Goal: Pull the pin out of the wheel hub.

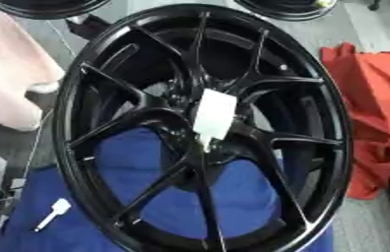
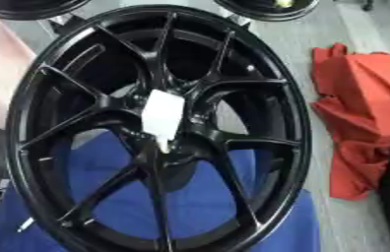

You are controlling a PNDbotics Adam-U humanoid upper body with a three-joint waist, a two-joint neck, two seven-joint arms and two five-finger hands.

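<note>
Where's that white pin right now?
The white pin stands at the centre of the black wheel hub, above the blue cloth; neither hand shows.

A grey floor (image 1: 367,29) runs along the far and right sides of the scene, its surface smooth and evenly lit, with no hard shadows. On it at the right lies a crumpled red cloth (image 2: 362,113), folded over itself in loose ridges. A blue cloth (image 1: 69,231) covers the near ground at the bottom. At the left edge sits a pale pink cloth (image 1: 5,74), bunched and soft. Two dark round rims (image 1: 48,6) show partly along the top edge.
</note>
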